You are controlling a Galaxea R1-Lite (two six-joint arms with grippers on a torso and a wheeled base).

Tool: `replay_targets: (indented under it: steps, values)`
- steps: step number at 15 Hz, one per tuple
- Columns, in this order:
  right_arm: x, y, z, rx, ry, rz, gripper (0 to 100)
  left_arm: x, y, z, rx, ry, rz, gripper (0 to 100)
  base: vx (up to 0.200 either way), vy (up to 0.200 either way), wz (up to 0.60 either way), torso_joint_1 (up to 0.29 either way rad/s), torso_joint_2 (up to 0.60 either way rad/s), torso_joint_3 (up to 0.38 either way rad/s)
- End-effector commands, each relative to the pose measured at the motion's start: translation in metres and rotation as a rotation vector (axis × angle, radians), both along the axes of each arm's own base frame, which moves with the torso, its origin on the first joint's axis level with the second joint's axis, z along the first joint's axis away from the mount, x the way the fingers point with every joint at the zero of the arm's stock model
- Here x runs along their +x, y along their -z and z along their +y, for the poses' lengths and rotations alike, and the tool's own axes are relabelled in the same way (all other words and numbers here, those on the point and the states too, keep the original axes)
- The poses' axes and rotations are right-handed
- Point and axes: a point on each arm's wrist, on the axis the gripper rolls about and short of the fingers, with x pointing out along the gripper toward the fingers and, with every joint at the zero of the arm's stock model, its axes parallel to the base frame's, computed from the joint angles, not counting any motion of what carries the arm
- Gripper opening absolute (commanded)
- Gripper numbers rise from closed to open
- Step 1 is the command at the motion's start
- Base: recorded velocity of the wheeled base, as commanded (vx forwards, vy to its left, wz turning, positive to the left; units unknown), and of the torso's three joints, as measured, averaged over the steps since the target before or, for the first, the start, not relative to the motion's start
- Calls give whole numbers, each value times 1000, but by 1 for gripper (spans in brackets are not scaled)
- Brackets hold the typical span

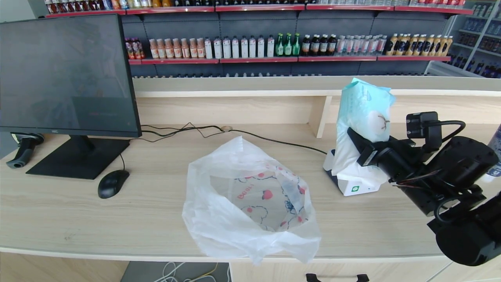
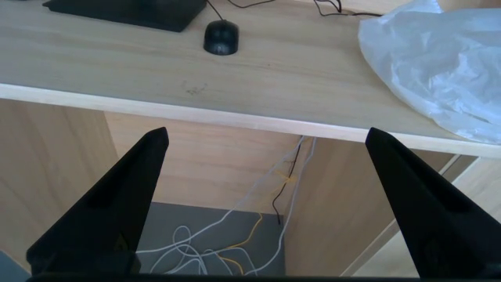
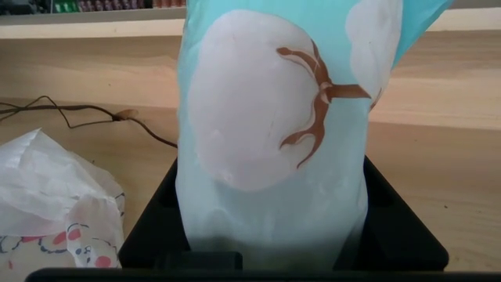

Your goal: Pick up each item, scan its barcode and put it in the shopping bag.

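Surroundings: light wooden table [image 1: 98,223]. On its left side stand a black flat monitor on a square foot [image 1: 66,74] and a black computer mouse [image 1: 112,183] just in front of that foot. A black handheld scanner [image 1: 23,150] rests at the far left edge. A thin black cable [image 1: 274,141] runs across the back of the table from the monitor toward the right. Behind the table are red-edged shelves of bottles [image 1: 250,46].

White translucent plastic shopping bag [image 1: 203,211] sits at the table's middle near the front edge, mouth open upward. The bag's own red-and-blue printed pattern shows inside.

A small white box-shaped device with a green mark [image 1: 354,188] stands on the table to the right of the bag.

Right gripper [image 1: 358,147]: black fingers [image 3: 153,227] clamp the pale teal and white soft package [image 1: 366,113] on both sides at its lower half. The package is upright, off the table, directly over the white device. Whether they touch cannot be told. It is well to the right of the bag.

Left gripper [image 2: 266,196]: fingers spread wide, holding nothing, a little above the level of the table's front edge.
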Motion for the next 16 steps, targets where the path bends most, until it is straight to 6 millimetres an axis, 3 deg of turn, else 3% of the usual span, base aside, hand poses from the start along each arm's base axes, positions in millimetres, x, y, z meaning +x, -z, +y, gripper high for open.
replay_targets:
  steps: [1, 8, 12, 16]
  values:
    - [-5, -8, -1, 6, -1, -25, 0, 0, 0, 0, 0, 0, 3, 100, 0, 0, 0, 0, 0, 0]
    - [-30, -29, -3, 19, -14, -81, 0, 0, 0, 0, 0, 0, -1, 100, 0, 0, 0, 0, 0, 0]
    - [-55, -44, -2, 24, -40, -134, 0, 0, 0, 0, 0, 0, -1, 100, 0, 0, 0, 0, 0, 0]
    - [-68, -45, -5, 17, -42, -136, 0, 0, 0, 0, 0, 0, 3, 100, 0, 0, 0, 0, 0, 0]
